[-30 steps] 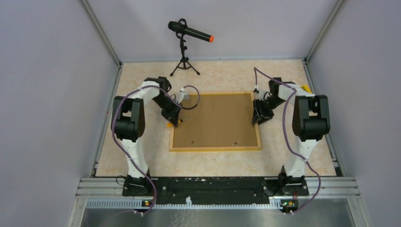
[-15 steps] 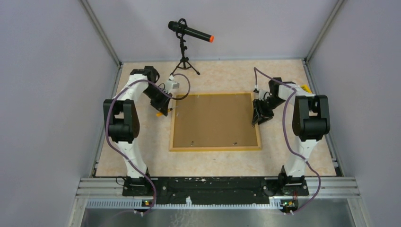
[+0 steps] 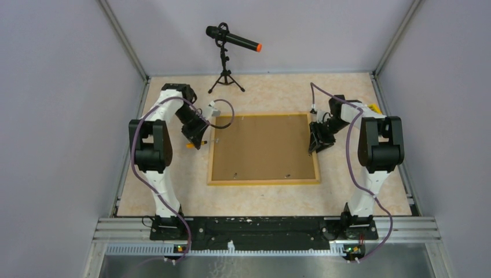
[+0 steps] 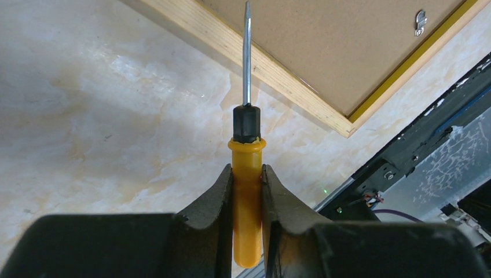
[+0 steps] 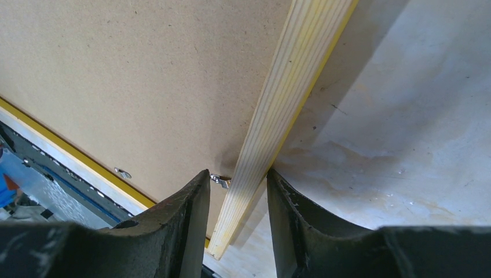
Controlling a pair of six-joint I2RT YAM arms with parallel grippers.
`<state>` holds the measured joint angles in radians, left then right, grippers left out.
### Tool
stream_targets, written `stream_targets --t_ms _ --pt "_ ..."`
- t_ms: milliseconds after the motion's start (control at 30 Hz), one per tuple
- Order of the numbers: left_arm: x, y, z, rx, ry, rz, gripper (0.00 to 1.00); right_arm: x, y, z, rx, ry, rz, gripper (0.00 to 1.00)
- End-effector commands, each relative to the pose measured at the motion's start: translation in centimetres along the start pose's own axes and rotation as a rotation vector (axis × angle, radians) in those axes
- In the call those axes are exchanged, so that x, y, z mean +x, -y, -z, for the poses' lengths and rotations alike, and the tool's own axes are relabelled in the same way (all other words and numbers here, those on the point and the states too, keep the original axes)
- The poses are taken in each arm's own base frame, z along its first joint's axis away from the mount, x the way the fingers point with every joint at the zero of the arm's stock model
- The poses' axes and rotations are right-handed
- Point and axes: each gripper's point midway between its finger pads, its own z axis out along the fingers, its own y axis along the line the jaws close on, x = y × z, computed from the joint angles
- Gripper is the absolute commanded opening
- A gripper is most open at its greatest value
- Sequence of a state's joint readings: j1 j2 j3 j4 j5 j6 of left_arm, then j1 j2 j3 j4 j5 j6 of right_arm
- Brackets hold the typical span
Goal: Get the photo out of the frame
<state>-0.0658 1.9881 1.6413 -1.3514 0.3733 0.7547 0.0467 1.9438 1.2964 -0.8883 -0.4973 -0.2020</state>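
The left arm (image 3: pixel 151 145) stood bent at centre left, jaws clamped on a screwdriver (image 4: pixel 248 174). The right arm (image 3: pixel 379 145) reached inward at centre right, jaws closed on the frame (image 5: pixel 289 87) edge.

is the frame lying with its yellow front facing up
No, the frame lies back up: bare brown fibreboard with small metal clips faces the top camera.

Marbled table (image 3: pixel 260 200) bears the frame (image 3: pixel 263 147), back up, and microphone stand (image 3: pixel 224 78)

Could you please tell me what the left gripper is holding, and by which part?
The left gripper holds a screwdriver by its yellow handle; the shaft is free.
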Motion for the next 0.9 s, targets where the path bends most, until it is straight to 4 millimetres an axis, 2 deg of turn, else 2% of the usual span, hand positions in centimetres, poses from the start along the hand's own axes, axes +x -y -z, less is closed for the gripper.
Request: stream_targets --t_ms 0,200,700,867 --pt "0.5 0.0 0.1 0.018 -0.042 -0.004 0.00 -0.6 -0.2 1.3 0.024 0.033 0.038 0.41" --pt "0.4 -0.8 -0.5 0.008 -0.055 0.021 0.00 -0.6 -0.2 1.2 0.024 0.031 0.031 0.41" --pt "0.3 -0.7 -2.7 0.044 -0.082 0.030 0.00 -0.7 -0.1 1.0 0.023 0.027 0.023 0.41" --pt "-0.8 -0.7 -1.9 0.063 -0.025 0.068 0.00 -0.7 -0.1 1.1 0.028 0.027 0.022 0.40"
